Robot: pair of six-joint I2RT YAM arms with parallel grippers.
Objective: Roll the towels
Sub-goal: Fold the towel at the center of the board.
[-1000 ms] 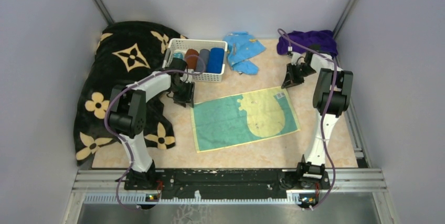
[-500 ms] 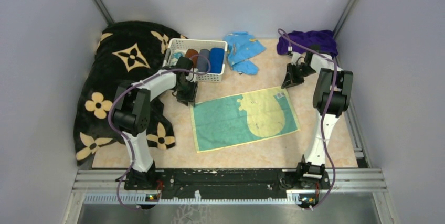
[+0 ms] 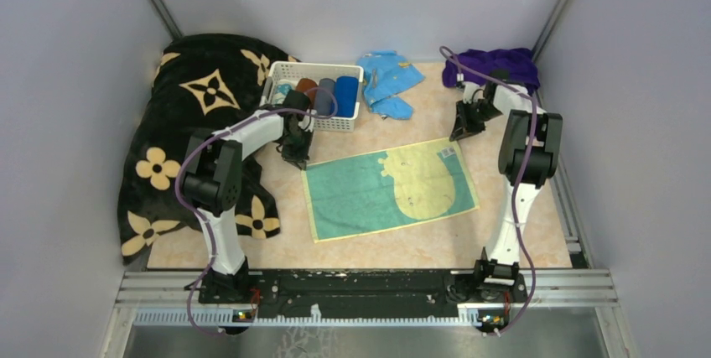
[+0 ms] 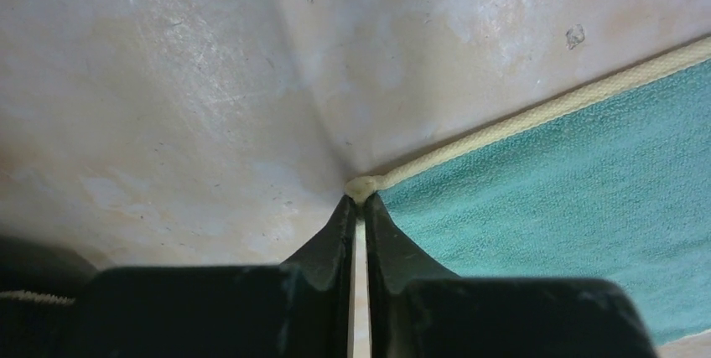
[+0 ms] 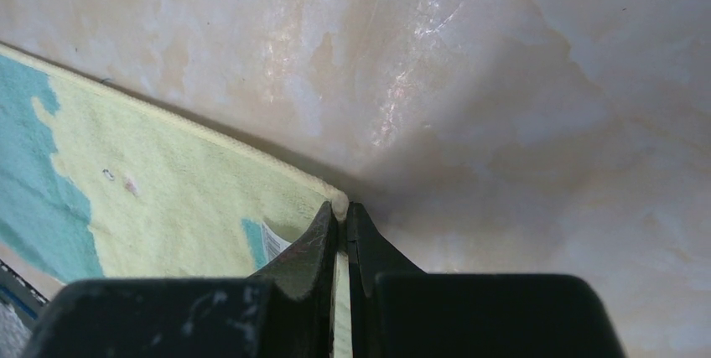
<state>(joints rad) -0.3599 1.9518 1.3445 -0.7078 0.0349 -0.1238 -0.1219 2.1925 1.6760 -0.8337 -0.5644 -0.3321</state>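
Pinching the two far corners of the pale yellow towel [image 3: 390,190] looks like the step in hand. The left jaws are clenched on its teal corner, with the hem caught between their tips, and the right jaws are clenched on its yellow corner. The towel lies flat on the bench [image 3: 419,115], spread from the jaws toward the arm bases. Next, I judge, both arms must pull the towel by that edge, still flat, away from the arm bases, so it lies straight. The dark purple towel [image 3: 495,66] lies bunched just beyond the right jaws. The royal blue towel [image 3: 345,95] sits rolled in the basket [image 3: 331,124] beyond the left jaws.
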